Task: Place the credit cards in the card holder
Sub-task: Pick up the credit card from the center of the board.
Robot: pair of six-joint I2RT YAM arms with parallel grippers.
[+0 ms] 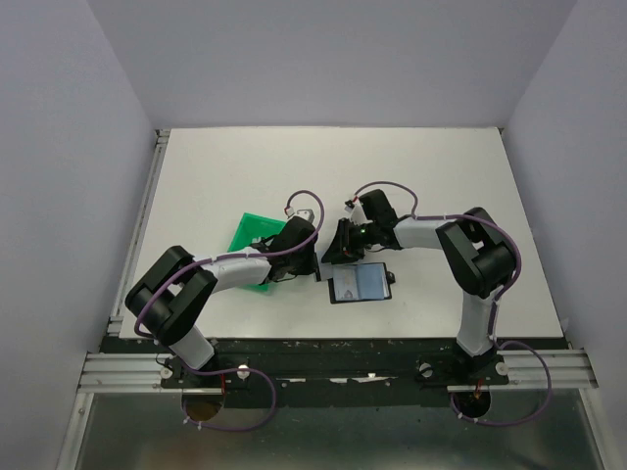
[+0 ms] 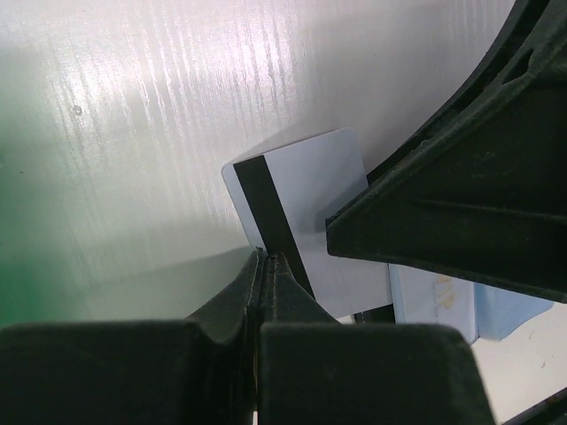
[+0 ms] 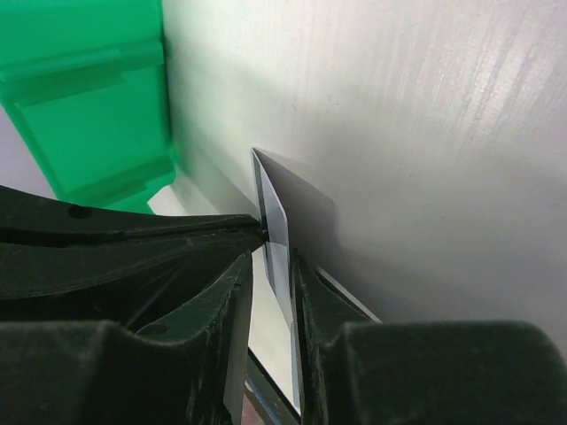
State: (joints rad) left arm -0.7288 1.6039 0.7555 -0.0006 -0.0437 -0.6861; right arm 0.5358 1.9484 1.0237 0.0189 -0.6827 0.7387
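A silvery-grey credit card (image 2: 310, 186) with a black stripe stands on edge above the table. My left gripper (image 2: 264, 258) is shut on its edge. It meets my right gripper (image 1: 336, 253) at mid-table, just behind the card holder. In the right wrist view the card (image 3: 276, 221) shows edge-on between the fingers of my right gripper (image 3: 270, 261). Those jaws stand slightly apart, with a gap beside the card. The black card holder (image 1: 361, 285) lies open on the table with a pale blue card (image 2: 443, 301) on it.
The green plastic bin (image 1: 250, 235) lies under my left arm (image 1: 235, 269), close to the left of both grippers, and shows in the right wrist view (image 3: 89, 88). The white table (image 1: 441, 176) has walls on three sides.
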